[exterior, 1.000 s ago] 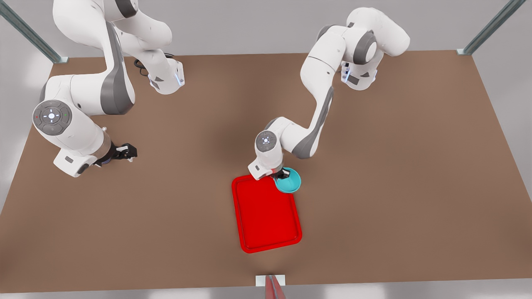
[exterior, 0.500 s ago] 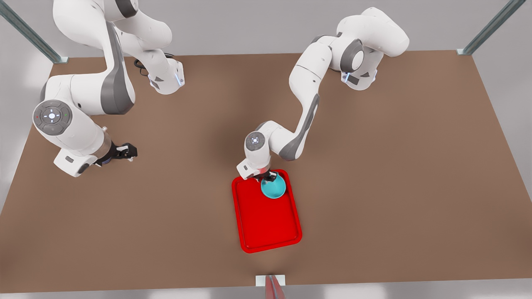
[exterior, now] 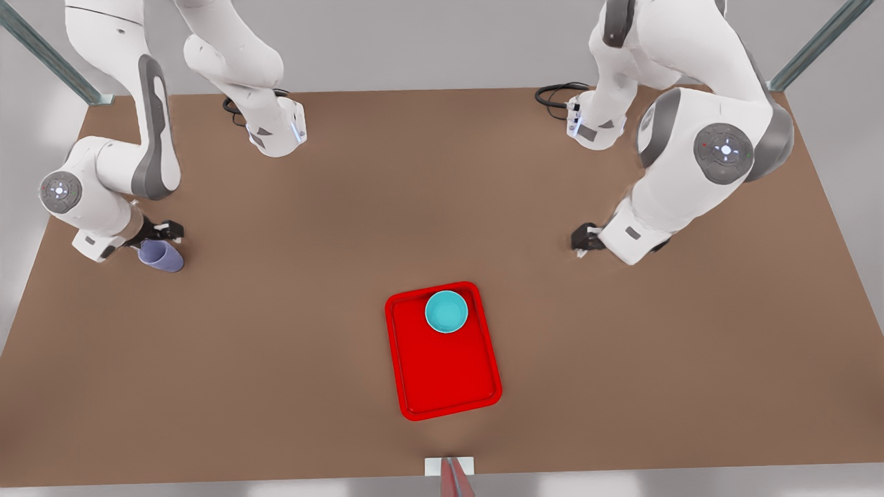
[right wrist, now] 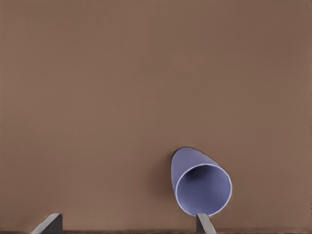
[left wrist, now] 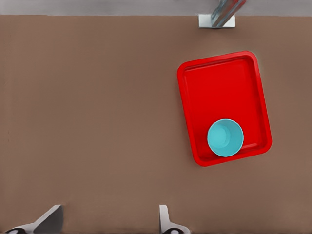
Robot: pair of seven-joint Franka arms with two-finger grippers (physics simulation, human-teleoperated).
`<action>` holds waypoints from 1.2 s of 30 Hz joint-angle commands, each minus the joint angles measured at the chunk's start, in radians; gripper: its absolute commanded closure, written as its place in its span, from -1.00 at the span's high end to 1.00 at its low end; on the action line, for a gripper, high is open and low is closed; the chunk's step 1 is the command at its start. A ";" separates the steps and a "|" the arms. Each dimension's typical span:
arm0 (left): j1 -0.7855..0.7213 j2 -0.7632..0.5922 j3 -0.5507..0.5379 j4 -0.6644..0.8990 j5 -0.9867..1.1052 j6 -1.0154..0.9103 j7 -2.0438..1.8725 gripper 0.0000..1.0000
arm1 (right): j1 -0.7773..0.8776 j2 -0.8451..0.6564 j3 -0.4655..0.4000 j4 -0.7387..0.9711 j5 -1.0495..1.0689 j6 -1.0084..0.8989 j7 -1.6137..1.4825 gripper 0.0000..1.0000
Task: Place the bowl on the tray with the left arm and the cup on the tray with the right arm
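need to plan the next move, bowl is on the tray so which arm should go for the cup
The right. Its gripper hangs open right at the cup, one finger at the rim. The left gripper waits open, across the table from it.

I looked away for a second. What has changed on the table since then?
The left gripper let go of the bowl on the tray and drew back, open. The right gripper moved down beside the cup, open, one finger at its rim. The tray stayed put.

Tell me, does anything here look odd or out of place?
Nothing stands out. The bowl sits upright on the tray, and the cup stands on the table beside the open right gripper.
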 commanded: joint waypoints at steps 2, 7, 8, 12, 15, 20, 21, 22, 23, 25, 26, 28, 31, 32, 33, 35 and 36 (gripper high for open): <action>0.155 -0.048 -0.108 -0.028 0.070 -0.018 0.045 1.00 | 0.023 -0.008 0.000 -0.029 0.000 0.005 -0.003 1.00; 0.539 -0.270 -0.433 -0.284 0.257 0.008 0.062 1.00 | -0.081 0.096 0.000 -0.028 -0.017 0.110 -0.053 1.00; 0.537 -0.290 -0.449 -0.319 0.311 0.008 0.068 1.00 | -0.099 0.107 0.000 -0.017 -0.030 0.111 -0.053 1.00; 0.516 -0.252 -0.450 -0.281 0.313 0.014 0.059 1.00 | -0.162 0.173 0.000 0.020 -0.087 0.165 -0.087 1.00; 0.508 -0.209 -0.458 -0.229 0.332 0.005 0.061 1.00 | -0.175 0.193 0.000 0.025 -0.092 0.172 -0.093 1.00; 0.508 -0.221 -0.455 -0.172 0.336 -0.003 0.059 1.00 | -0.201 0.222 0.001 0.025 -0.093 0.209 -0.098 1.00; 0.506 -0.220 -0.455 -0.167 0.336 -0.001 0.058 1.00 | -0.199 0.222 0.001 0.025 -0.092 0.221 -0.098 1.00; 0.512 -0.221 -0.453 -0.166 0.332 -0.001 0.058 1.00 | -0.201 0.223 0.001 0.025 -0.092 0.226 -0.098 1.00; 0.514 -0.221 -0.460 -0.163 0.331 0.000 0.058 1.00 | -0.202 0.234 0.001 0.026 -0.093 0.231 -0.098 1.00; 0.502 -0.215 -0.461 -0.148 0.331 0.008 0.056 1.00 | -0.210 0.246 0.001 0.032 -0.093 0.237 -0.098 1.00; 0.512 -0.223 -0.460 -0.147 0.337 -0.003 0.059 1.00 | -0.211 0.251 0.001 0.034 -0.093 0.240 -0.098 1.00; 0.505 -0.221 -0.463 -0.149 0.369 -0.015 0.058 1.00 | -0.211 0.259 0.001 0.037 -0.093 0.240 -0.098 1.00; 0.506 -0.220 -0.461 -0.147 0.380 -0.027 0.058 1.00 | -0.211 0.263 0.001 0.037 -0.093 0.240 -0.098 1.00; 0.505 -0.218 -0.461 -0.147 0.380 -0.021 0.058 1.00 | -0.211 0.266 0.001 0.038 -0.093 0.240 -0.098 1.00; 0.508 -0.218 -0.461 -0.143 0.379 -0.021 0.058 1.00 | -0.211 0.271 0.001 0.038 -0.093 0.246 -0.098 1.00; 0.506 -0.214 -0.453 -0.137 0.382 -0.016 0.058 1.00 | -0.211 0.283 0.001 0.040 -0.093 0.252 -0.098 1.00; 0.503 -0.211 -0.458 -0.137 0.402 -0.018 0.058 1.00 | -0.213 0.286 0.001 0.040 -0.093 0.252 -0.098 1.00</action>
